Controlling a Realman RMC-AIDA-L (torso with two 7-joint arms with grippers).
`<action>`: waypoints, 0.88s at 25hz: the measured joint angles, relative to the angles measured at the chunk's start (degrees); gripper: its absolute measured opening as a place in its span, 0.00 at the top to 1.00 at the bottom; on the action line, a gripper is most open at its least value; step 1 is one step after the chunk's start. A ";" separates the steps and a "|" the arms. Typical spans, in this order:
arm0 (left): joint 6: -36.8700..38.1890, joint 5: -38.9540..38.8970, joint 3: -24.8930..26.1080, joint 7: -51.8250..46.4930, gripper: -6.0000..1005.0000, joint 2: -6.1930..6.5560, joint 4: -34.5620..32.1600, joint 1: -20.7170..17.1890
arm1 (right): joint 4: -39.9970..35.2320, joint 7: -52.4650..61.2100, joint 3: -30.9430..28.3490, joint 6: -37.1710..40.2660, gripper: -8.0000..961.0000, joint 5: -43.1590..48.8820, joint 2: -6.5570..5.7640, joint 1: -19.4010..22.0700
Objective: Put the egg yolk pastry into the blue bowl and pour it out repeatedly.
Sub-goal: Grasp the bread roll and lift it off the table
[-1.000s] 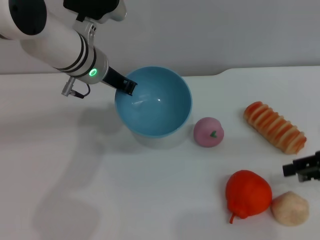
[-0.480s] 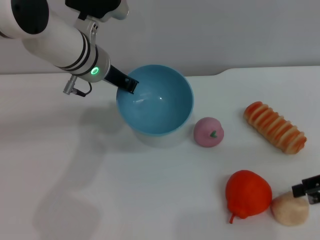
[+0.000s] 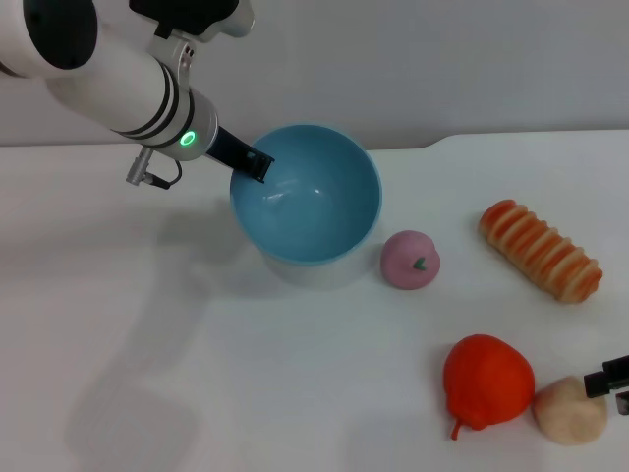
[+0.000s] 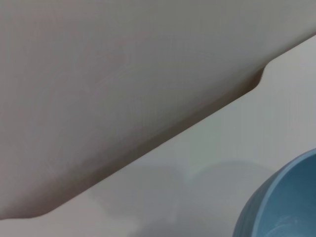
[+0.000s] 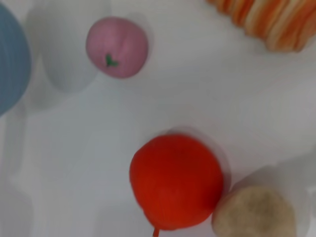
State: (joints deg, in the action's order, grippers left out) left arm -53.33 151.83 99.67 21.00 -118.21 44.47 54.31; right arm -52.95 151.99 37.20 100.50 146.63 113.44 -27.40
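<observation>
On the white desk [image 3: 147, 344], our left pincer [image 3: 257, 165] grips the bowl [image 3: 307, 202] rim. The pastry [image 3: 570, 409] lies front right, touching the red fruit [image 3: 487, 381], just beside our right pincer [image 3: 611, 378]; whether that one is apart, we cannot tell.

The blue bowl [image 3: 307, 206] looks like smooth, glossy plastic, catching small highlights inside. The egg yolk pastry [image 3: 570, 410] is matte and faintly grainy. The red fruit [image 3: 487, 381] has a soft sheen (waxy, perhaps), while the white counter [image 3: 197, 344] is plain and matte.
</observation>
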 joint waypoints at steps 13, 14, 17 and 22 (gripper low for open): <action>0.25 -0.06 0.00 0.00 0.99 -0.08 0.00 -0.23 | 6.57 0.84 0.15 -4.28 0.50 0.79 -0.56 -0.89; 0.26 -0.06 0.00 0.00 0.99 -0.09 0.00 -0.25 | 6.61 1.22 0.14 -4.44 0.50 1.25 -0.59 -0.83; 0.26 -0.05 0.00 0.00 0.99 -0.09 0.00 -0.28 | 6.69 2.02 0.13 -4.63 0.50 2.25 -0.61 -0.66; 0.26 -0.04 -0.03 0.09 1.00 -0.09 0.00 -0.28 | 6.78 3.07 -0.31 -6.19 0.50 3.47 -0.53 -0.34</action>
State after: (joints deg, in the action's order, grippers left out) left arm -53.07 151.79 99.63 21.09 -118.30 44.47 54.03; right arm -46.16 155.06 36.89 94.31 150.10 112.91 -27.74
